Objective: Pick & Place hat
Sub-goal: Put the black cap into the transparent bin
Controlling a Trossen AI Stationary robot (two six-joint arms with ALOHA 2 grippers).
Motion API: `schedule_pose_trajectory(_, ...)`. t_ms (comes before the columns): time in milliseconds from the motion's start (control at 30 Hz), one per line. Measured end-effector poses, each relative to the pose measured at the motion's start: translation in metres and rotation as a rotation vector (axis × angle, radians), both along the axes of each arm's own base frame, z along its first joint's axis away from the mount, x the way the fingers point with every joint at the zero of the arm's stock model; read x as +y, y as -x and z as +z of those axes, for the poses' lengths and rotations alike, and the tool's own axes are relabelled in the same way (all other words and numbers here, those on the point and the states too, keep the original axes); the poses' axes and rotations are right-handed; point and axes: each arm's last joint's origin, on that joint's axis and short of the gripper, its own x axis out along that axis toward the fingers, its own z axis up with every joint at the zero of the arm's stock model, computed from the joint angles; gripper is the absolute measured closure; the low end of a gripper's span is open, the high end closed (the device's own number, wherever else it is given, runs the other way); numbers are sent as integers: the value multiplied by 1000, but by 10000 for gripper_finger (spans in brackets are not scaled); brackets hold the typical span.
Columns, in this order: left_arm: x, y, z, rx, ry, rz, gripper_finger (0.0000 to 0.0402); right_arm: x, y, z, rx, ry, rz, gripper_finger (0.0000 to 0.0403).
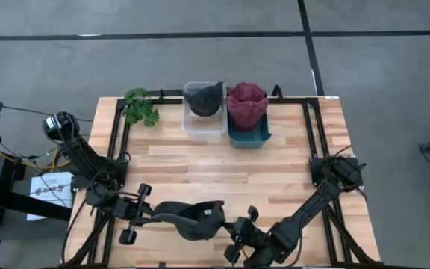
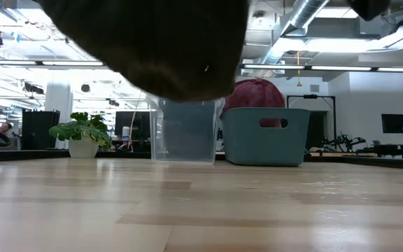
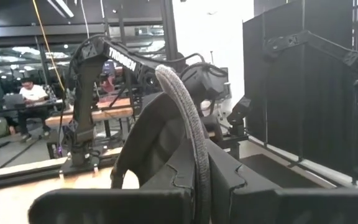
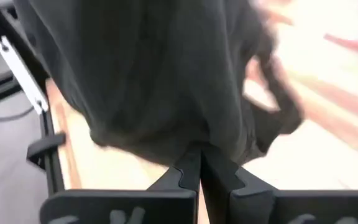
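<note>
Looking overhead, you see both grippers, left gripper (image 1: 155, 214) and right gripper (image 1: 226, 222), clenched on one dark hat (image 1: 192, 218); the low view leaves them out of frame, showing two bins.

Dark grey hat (image 1: 190, 218), soft fabric, stretched out above the table's near edge between the left pincer (image 1: 157, 217) and the right pincer (image 1: 232, 226), both clamped on it. Brim edge runs up from the left pincer's fingertips in the left wrist view; crown fabric bunches at the right one's tips. In the low view it hangs clear of the wood.
</note>
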Motion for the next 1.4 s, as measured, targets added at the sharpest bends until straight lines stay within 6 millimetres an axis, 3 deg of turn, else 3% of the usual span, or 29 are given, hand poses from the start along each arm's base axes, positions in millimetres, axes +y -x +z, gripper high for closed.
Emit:
schedule_pose_trajectory(133, 4, -6, 0, -9, 4, -12, 387, -5, -7, 0, -35, 28, -13, 403)
schedule_pose_trajectory(267, 6, -13, -2, -3, 30, -57, 387, -16, -29, 9, -97, 67, 6, 403)
schedule_pose_trajectory(467, 9, -22, -8, 22, 32, -30, 387, -32, -60, 25, -154, 104, 167, 403)
schedule_pose_trajectory(567, 9, -23, -9, 27, 29, -26, 387, -30, -67, 36, -223, 126, 260, 403)
schedule_pose_trajectory(833, 10, -23, -9, 30, 23, 0, 387, -7, -59, 41, -267, 20, 564, 403)
schedule_pose_trajectory(967, 11, -24, -9, 30, 20, 9, 387, -5, -55, 37, -216, 32, 578, 403)
schedule_pose_trajectory(1200, 16, -30, -10, 36, 16, 51, 387, -27, -72, 37, -209, -12, 619, 403)
schedule_pose_trajectory(1400, 15, -29, -11, 42, 5, 33, 387, -10, -60, 35, -184, 20, 701, 403)
